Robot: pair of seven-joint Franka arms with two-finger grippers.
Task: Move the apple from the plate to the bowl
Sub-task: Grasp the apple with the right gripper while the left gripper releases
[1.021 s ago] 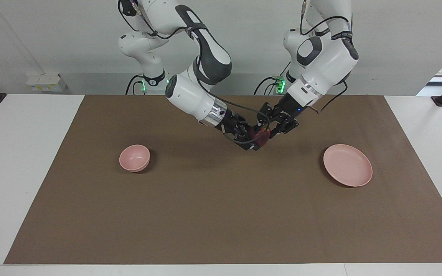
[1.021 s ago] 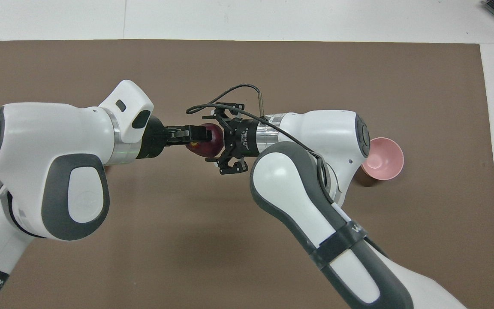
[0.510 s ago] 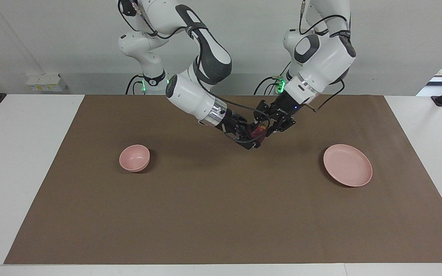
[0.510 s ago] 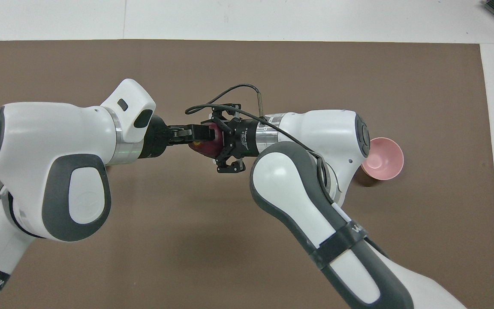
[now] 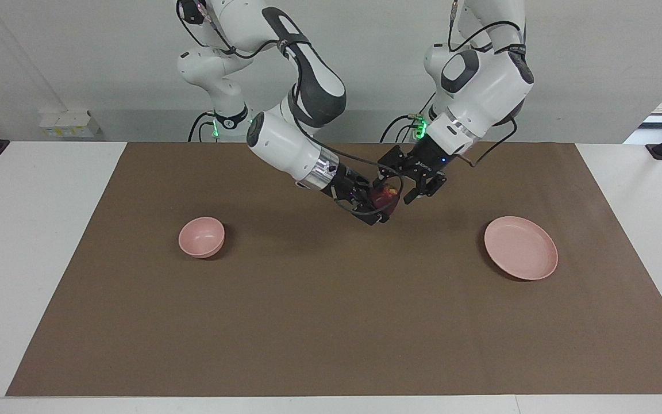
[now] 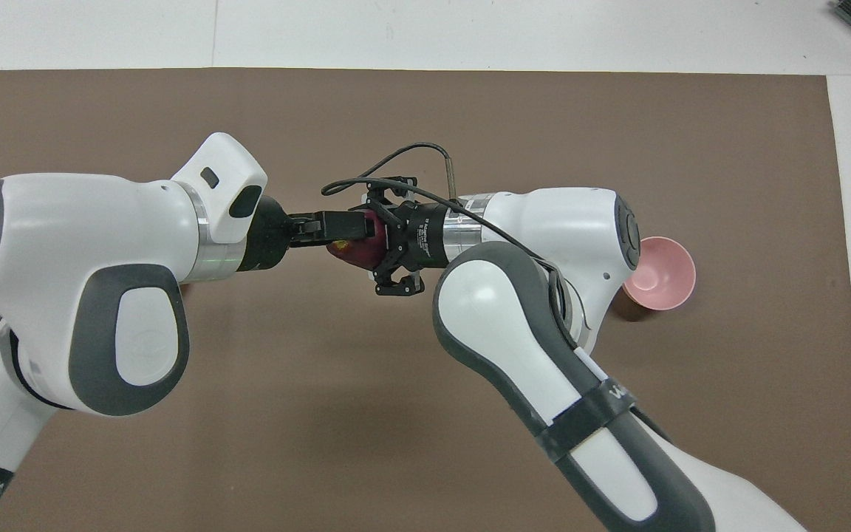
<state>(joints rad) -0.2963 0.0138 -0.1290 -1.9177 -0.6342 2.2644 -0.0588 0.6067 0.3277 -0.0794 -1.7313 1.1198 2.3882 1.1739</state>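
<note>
The dark red apple [image 5: 381, 199] is in the air over the middle of the brown mat, also seen in the overhead view [image 6: 354, 252]. My right gripper [image 5: 378, 202] [image 6: 368, 244] is shut on it. My left gripper [image 5: 401, 190] [image 6: 343, 227] is right beside the apple, open, with its fingers spread around the apple's side. The small deep pink bowl [image 5: 201, 236] [image 6: 666, 275] stands empty toward the right arm's end. The flat pink plate [image 5: 520, 248] lies empty toward the left arm's end; in the overhead view the left arm hides it.
A brown mat [image 5: 308, 322] covers the white table. A white box [image 5: 68, 123] sits at the robots' edge of the table, off the mat, at the right arm's end.
The two grippers and the apple stayed at about the same height. The left gripper let go of the apple and drew back a little toward its own base, while the right gripper took hold.
</note>
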